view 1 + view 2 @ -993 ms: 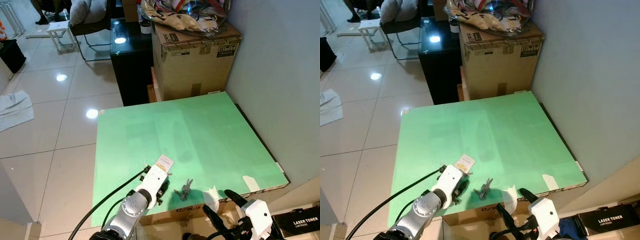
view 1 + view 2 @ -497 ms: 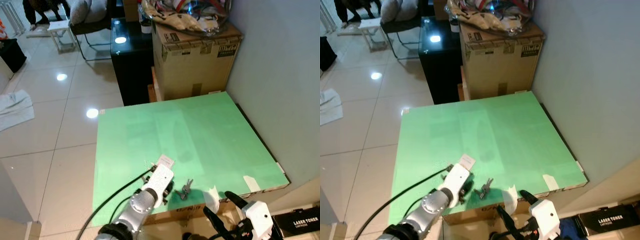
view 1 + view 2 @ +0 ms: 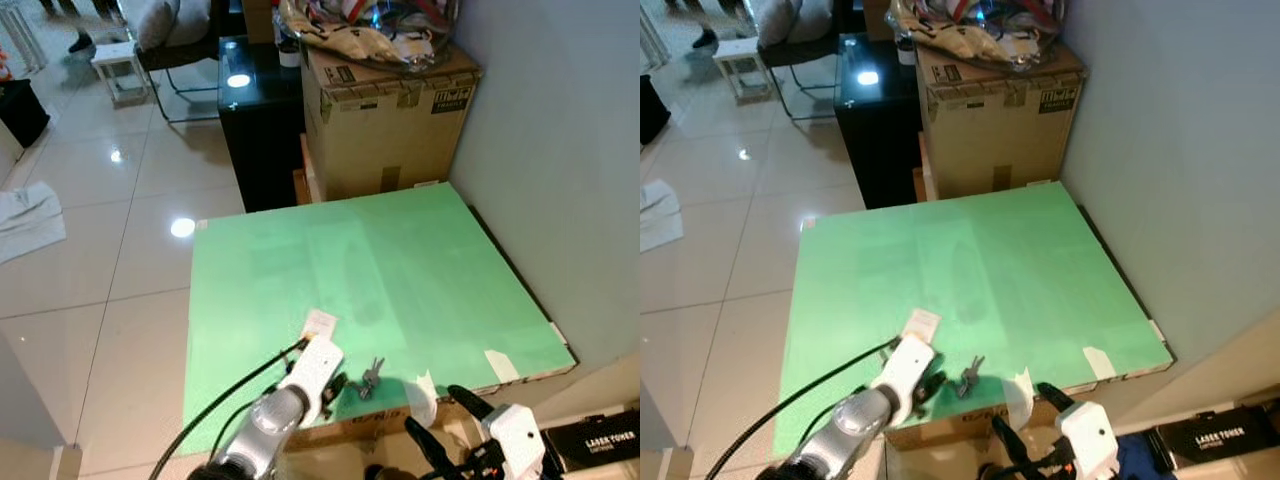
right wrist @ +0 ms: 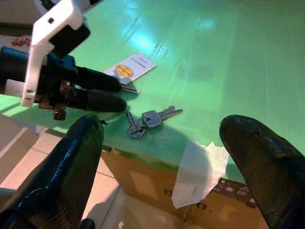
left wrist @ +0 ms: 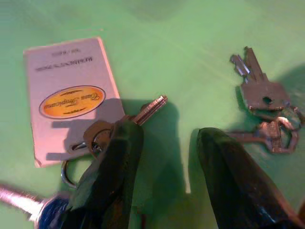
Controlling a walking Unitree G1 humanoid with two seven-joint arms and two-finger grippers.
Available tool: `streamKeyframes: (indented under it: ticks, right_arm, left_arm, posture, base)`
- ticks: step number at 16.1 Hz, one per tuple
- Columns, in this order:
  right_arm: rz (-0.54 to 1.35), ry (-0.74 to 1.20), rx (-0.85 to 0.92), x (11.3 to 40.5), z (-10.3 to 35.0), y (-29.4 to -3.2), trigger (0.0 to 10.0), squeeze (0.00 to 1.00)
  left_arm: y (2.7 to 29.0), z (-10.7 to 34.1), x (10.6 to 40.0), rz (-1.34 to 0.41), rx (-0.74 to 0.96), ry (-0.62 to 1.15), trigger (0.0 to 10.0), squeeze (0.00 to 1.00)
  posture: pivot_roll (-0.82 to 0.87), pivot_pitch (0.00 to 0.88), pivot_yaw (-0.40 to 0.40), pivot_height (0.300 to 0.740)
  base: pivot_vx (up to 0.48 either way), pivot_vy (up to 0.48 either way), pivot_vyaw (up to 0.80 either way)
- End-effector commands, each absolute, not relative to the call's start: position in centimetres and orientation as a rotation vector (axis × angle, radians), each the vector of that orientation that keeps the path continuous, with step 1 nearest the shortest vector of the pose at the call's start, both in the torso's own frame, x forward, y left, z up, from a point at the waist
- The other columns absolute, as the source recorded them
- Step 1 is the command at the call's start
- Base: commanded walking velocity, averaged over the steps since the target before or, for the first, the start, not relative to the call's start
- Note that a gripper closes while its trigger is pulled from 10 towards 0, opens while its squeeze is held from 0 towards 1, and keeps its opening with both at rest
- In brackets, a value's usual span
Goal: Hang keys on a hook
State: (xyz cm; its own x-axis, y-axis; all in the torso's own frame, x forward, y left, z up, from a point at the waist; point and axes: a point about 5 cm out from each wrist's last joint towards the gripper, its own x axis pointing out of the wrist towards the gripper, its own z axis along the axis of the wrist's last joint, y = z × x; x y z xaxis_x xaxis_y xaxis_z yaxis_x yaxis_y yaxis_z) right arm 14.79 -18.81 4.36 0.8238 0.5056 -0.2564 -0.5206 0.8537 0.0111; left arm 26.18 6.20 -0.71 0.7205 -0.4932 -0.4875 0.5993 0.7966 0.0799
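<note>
While its fingers stand apart, the left gripper (image 5: 164, 157) rests low on the green board (image 3: 400, 260), one finger seemingly touching the tagged key ring (image 5: 95, 138). Just beside lies a separate bunch of keys (image 5: 264, 112). Below the board's near edge, the right gripper (image 4: 167, 157) hangs wide open.
</note>
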Motion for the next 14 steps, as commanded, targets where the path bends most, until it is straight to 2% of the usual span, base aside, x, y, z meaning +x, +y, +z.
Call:
streamKeyframes:
  ticks: [1, 6, 7, 14]
  right_arm:
    - [0.548, 0.272, -0.063, 14.5, 4.3, -18.8, 10.0, 1.00]
    - [0.555, 0.279, -0.066, 14.2, 4.3, -18.9, 10.0, 1.00]
    - [0.559, 0.279, -0.066, 14.1, 4.3, -19.0, 10.0, 1.00]
    - [0.557, 0.276, -0.064, 14.0, 4.3, -18.9, 10.0, 1.00]
  left_arm:
    - [6.8, -0.3, 26.2, -0.594, 0.219, 0.464, 10.0, 0.00]
    - [6.6, 4.6, 26.5, -0.590, 0.112, 0.318, 10.0, 0.00]
    - [6.4, 6.5, 27.0, -0.605, 0.097, 0.244, 10.0, 0.00]
    - [9.2, 1.8, 26.6, -0.613, 0.353, 0.381, 10.0, 0.00]
  posture:
    - [-0.31, 0.178, 0.072, 0.736]
    - [-0.29, 0.178, 0.064, 0.736]
    - [-0.29, 0.179, 0.063, 0.736]
    - [-0.30, 0.168, 0.067, 0.736]
  base:
    - [0.000, 0.000, 0.00]
    - [0.000, 0.000, 0.00]
    - [0.000, 0.000, 0.00]
    - [0.000, 0.000, 0.00]
